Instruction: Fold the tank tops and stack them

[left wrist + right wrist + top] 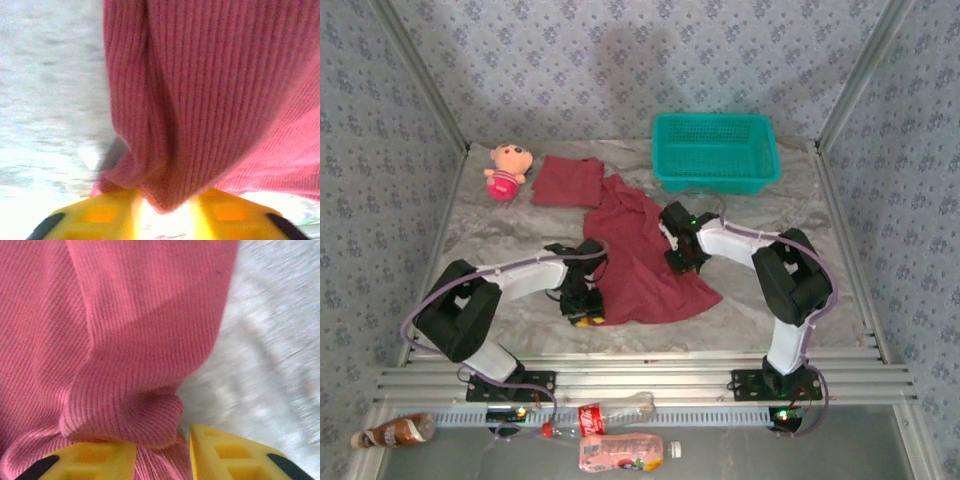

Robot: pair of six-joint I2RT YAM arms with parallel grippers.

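Bunching tank top point(640, 250) cloth sits between both arms' jaws.

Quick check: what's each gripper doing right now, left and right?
Left gripper: opening around the spread maroon tank top.
Right gripper: opening around a bunched fold of the same tank top.

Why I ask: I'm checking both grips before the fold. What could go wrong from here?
The left gripper has only a small tip of the spread tank top between its open jaws; it may slip out on lifting.
The right gripper is open around a bunched wad, so the fold could come out creased.
The top's far end meets the folded tank top; pulling might drag it.
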